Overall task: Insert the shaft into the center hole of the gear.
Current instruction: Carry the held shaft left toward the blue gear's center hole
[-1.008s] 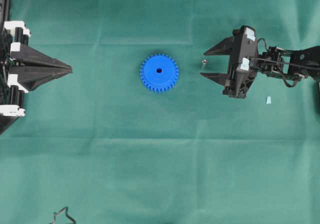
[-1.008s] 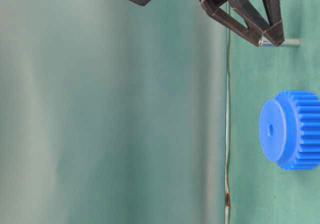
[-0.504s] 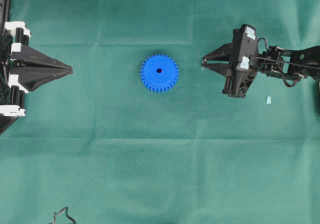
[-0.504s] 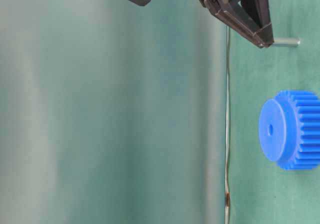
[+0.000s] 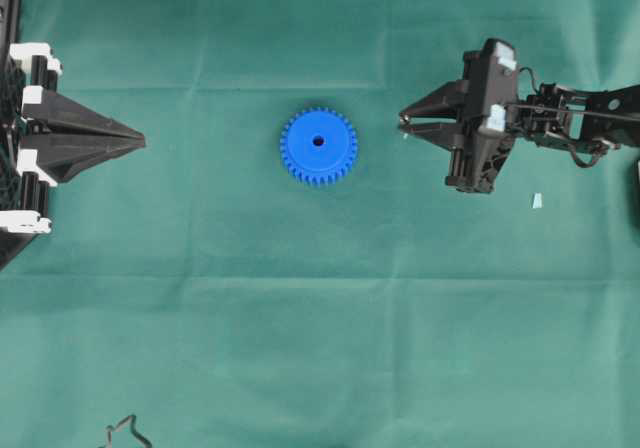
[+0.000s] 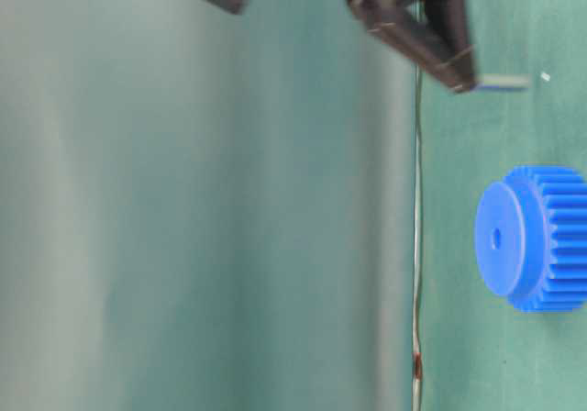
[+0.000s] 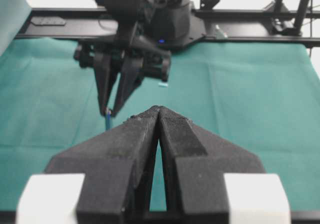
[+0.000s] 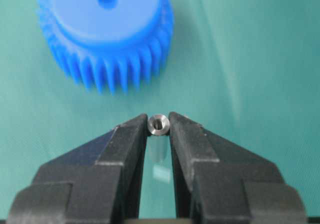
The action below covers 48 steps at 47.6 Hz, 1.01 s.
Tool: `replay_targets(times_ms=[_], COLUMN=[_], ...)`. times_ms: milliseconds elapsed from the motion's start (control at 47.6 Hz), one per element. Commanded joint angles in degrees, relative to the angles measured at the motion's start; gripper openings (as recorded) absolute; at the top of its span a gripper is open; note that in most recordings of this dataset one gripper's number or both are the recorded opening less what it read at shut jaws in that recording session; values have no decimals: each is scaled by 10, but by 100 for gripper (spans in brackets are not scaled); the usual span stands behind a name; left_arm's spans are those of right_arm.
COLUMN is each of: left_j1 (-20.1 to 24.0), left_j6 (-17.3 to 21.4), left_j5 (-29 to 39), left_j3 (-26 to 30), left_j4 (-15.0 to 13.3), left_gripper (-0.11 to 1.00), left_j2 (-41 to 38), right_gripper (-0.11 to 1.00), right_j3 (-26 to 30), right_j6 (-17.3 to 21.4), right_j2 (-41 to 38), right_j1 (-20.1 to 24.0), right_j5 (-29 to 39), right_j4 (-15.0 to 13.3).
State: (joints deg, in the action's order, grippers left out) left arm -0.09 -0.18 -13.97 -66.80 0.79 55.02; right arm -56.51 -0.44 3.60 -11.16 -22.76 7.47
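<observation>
Right tool pinches the shaft at its tips, lifted off the desk.

The shaft hangs upright between the nearly closed fingers, its end seen as a shiny ring from the wrist view, well apart from the gear that lies flat mid-desk with its hole facing up. Left tool sits at the desk's left edge, fingers pressed together, holding nothing.
</observation>
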Motion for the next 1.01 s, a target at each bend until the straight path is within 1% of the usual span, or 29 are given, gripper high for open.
replay_targets(times_ms=[0, 105, 210, 504, 630, 777, 987], left_j1=[0, -1, -1, -1, -1, 0, -1], left_j6=[0, 0, 0, 0, 0, 0, 0], left_j5=[-3, -2, -2, 7, 7, 7, 7], left_j3=[14, 13, 13, 13, 14, 13, 13], left_j4=[2, 2, 2, 2, 3, 2, 2], left_gripper=[0, 0, 0, 0, 0, 0, 0], left_j2=[-4, -4, -4, -4, -4, -5, -5], right_gripper=[16, 16, 16, 16, 16, 17, 16], right_j3=[22, 36, 44, 51, 69, 108, 189], right_j6=[1, 1, 1, 4, 4, 4, -2], right_j2=[38, 65, 76, 76, 63, 31, -27], right_j1=[-1, -1, -1, 1, 11, 23, 41], right_j5=[36, 79, 107, 122, 124, 134, 160], right_j4=[1, 1, 0, -1, 0, -1, -4])
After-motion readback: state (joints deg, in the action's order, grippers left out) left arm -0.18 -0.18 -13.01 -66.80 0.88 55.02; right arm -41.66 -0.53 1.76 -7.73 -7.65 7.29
